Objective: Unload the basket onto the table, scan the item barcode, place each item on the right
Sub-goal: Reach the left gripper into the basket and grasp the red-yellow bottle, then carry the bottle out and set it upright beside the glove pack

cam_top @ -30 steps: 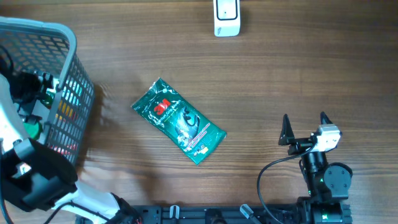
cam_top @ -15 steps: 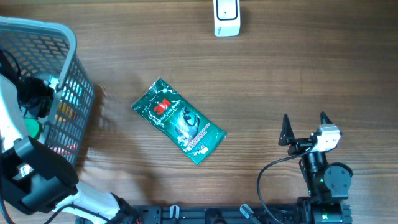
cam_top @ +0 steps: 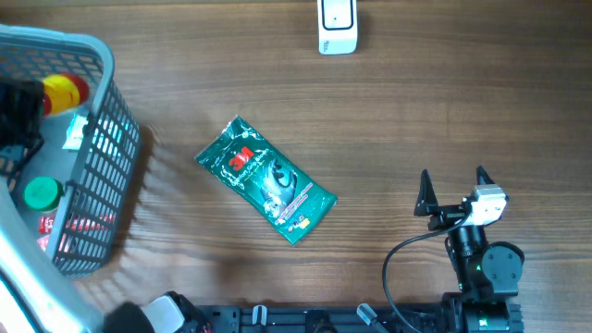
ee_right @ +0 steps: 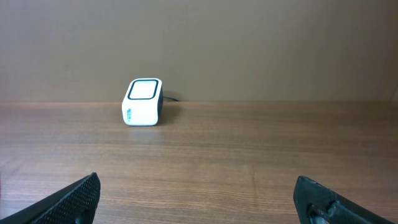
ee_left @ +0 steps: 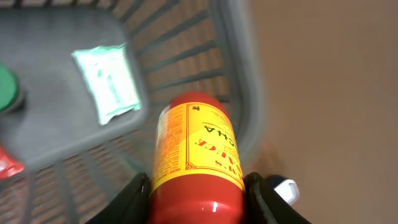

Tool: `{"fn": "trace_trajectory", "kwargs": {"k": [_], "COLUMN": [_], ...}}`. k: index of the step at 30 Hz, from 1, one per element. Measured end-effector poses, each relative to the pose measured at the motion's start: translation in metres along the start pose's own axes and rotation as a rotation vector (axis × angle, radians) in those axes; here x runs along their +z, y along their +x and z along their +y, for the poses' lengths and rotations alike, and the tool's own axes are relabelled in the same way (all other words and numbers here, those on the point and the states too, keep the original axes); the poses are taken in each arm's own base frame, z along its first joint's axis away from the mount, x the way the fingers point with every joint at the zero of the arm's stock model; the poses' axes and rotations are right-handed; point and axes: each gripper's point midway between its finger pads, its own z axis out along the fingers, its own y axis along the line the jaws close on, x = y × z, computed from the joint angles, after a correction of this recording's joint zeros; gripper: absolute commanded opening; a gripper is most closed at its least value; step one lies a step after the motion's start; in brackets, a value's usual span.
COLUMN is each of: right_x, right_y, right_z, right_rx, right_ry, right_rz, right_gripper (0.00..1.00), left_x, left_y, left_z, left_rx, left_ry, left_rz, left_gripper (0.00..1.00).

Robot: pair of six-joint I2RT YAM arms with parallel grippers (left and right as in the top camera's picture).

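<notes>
The left hand [ee_left: 198, 196] grips a red-and-yellow bottle [ee_left: 196, 146] between its two dark fingers above the grey basket [ee_left: 237, 81], where a pale green packet [ee_left: 107, 84] and a green cap [ee_left: 6, 92] lie inside.

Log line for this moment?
left gripper: shut on bottle over basket | right gripper: open | pouch: on table | scanner: untouched

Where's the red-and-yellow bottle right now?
The bottle is gripped in the left tool, over the basket at the left edge of the overhead view, with a white packet lying in the basket beneath it.
</notes>
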Motion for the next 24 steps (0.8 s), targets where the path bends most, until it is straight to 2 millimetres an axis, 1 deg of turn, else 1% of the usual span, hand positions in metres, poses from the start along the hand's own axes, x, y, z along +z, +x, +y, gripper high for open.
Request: {"fn": "trace_trajectory", "kwargs": {"k": [2,4,5,6,7,9,11,13,15,16,17,18,20,22,24], "right_x": [0.0,0.0,0.0,0.0,0.0,0.0,0.0,0.0,0.0,0.0,0.0,0.0,0.0,0.0,0.0], "right_y": [0.0,0.0,0.0,0.0,0.0,0.0,0.0,0.0,0.0,0.0,0.0,0.0,0.0,0.0,0.0], "right_z": [0.0,0.0,0.0,0.0,0.0,0.0,0.0,0.0,0.0,0.0,0.0,0.0,0.0,0.0,0.0], "right_rx": [0.0,0.0,0.0,0.0,0.0,0.0,0.0,0.0,0.0,0.0,0.0,0.0,0.0,0.0,0.0], "right_ry": [0.0,0.0,0.0,0.0,0.0,0.0,0.0,0.0,0.0,0.0,0.0,0.0,0.0,0.0,0.0], "right_rz": [0.0,0.0,0.0,0.0,0.0,0.0,0.0,0.0,0.0,0.0,0.0,0.0,0.0,0.0,0.0], "right_gripper": [1.0,1.0,1.0,1.0,1.0,1.0,1.0,1.0,1.0,1.0,1.0,1.0,1.0,1.0,1.0], "left_x": [-0.03,-0.06,-0.076,-0.084,-0.095,-0.1,-0.101,-0.102,-0.098,-0.092,-0.085,-0.076,-0.055,-0.032,-0.003], "left_y": [0.003,0.012,0.022,0.029,0.043,0.066,0.098,0.125,0.159,0.181,0.194,0.216,0.249,0.292,0.343], "left_z": [-0.019,-0.037,-0.048,-0.054,-0.065,-0.082,-0.101,-0.114,-0.126,-0.132,-0.134,-0.136,-0.137,-0.134,-0.125], "left_rx": [0.035,0.078,0.108,0.121,0.152,0.206,0.27,0.328,0.391,0.43,0.452,0.488,0.545,0.625,0.726], "left_ry": [0.092,0.185,0.241,0.271,0.323,0.383,0.447,0.488,0.518,0.518,0.502,0.479,0.421,0.342,0.239], "left_rz": [-0.054,-0.093,-0.1,-0.099,-0.079,-0.025,0.072,0.154,0.258,0.33,0.366,0.429,0.517,0.601,0.678], "left_gripper": [0.25,0.25,0.25,0.24,0.24,0.24,0.24,0.24,0.24,0.24,0.24,0.24,0.25,0.25,0.26]}}
